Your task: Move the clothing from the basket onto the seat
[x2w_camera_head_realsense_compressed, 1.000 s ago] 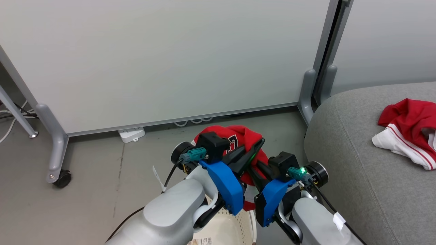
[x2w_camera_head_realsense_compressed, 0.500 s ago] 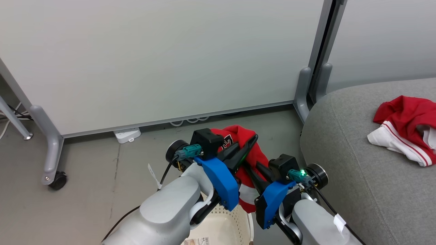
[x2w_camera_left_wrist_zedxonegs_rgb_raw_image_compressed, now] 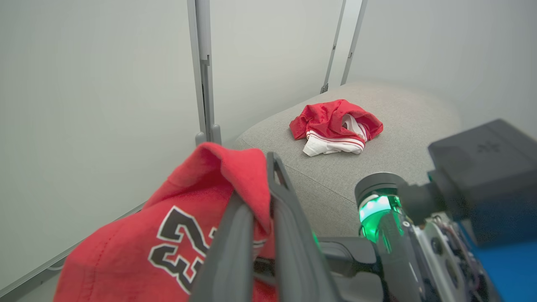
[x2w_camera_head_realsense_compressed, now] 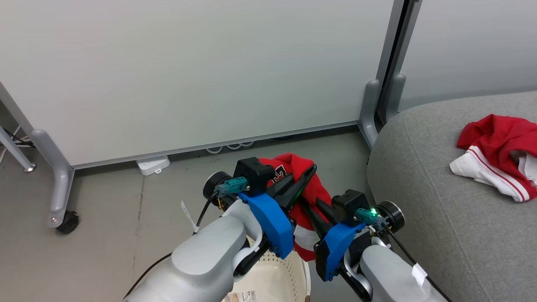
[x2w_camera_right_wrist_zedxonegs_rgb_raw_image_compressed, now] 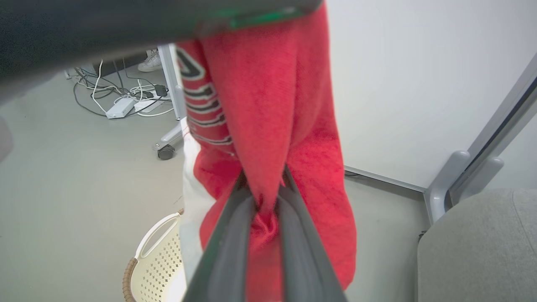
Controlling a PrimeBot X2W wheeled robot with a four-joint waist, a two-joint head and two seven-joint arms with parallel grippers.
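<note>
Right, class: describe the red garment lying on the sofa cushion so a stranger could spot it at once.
Find the big grey sofa cushion at the right of the head view. On top of it lies a crumpled red garment with a white, red-striped band. The other red garment hangs in mid-air and bears a dark 23; this one shows no number.

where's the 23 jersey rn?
Centre of head view: the 23 jersey hangs clamped by left hand and right hand, above the basket, left of the seat.
</note>
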